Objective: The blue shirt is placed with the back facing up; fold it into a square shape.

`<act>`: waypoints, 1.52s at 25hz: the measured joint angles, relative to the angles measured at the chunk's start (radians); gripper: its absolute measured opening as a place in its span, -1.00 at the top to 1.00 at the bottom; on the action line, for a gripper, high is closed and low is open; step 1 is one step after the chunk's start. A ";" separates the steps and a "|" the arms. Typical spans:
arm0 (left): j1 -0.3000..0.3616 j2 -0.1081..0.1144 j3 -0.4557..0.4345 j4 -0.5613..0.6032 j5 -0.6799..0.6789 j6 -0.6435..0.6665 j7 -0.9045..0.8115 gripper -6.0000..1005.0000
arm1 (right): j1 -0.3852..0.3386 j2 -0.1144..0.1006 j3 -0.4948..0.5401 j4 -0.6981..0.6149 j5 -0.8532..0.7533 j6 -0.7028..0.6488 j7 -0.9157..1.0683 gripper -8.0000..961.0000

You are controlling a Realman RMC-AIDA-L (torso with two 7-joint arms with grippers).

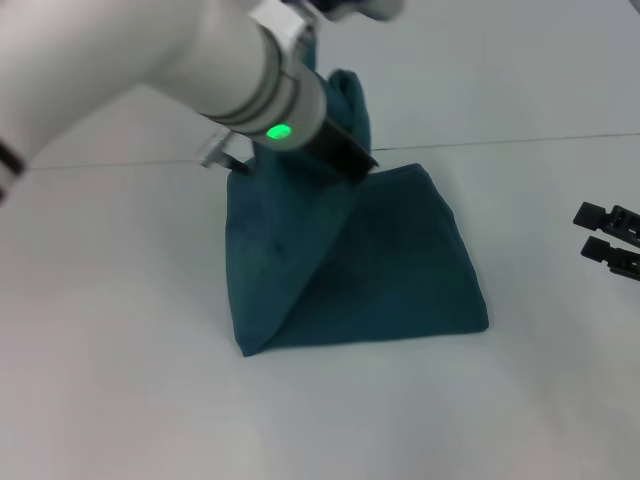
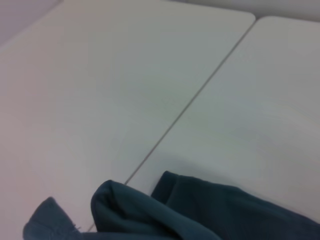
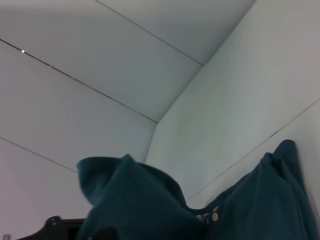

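White tabletop. My left gripper lifts the blue shirt's far edge, jaws seemingly clamped on it. The right gripper idles well right; its jaws are open.

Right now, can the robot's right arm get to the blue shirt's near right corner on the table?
Probably yes. The right gripper sits out at the table's right edge, and only bare tabletop lies between it and that corner of the blue shirt. The left arm is busy at the shirt's far side, out of the way.
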 joint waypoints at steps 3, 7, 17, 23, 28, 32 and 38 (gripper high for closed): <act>-0.069 -0.003 0.047 -0.102 0.009 -0.045 -0.066 0.70 | 0.001 0.000 0.000 0.004 -0.001 0.000 0.000 -0.97; -0.125 -0.006 0.079 -0.200 0.008 -0.095 -0.106 0.68 | 0.004 0.000 -0.005 0.010 -0.001 0.000 0.000 -0.97; -0.132 -0.006 0.153 -0.237 -0.008 -0.168 -0.043 0.63 | -0.001 0.000 -0.011 0.011 -0.001 0.007 0.000 -0.97; -0.130 -0.006 0.185 -0.242 0.004 -0.217 -0.048 0.60 | 0.004 0.000 -0.011 0.012 -0.010 0.013 0.000 -0.97; -0.121 -0.006 0.179 -0.218 -0.018 -0.233 -0.048 0.23 | 0.006 -0.001 -0.010 0.012 -0.024 0.021 0.002 -0.97; -0.029 -0.006 0.080 -0.091 -0.125 -0.241 -0.048 -0.11 | 0.006 -0.004 -0.010 0.012 -0.024 0.023 0.004 -0.97; 0.057 -0.002 -0.163 -0.130 -0.301 -0.156 -0.058 -0.44 | 0.004 -0.012 -0.011 0.013 -0.027 0.023 0.007 -0.97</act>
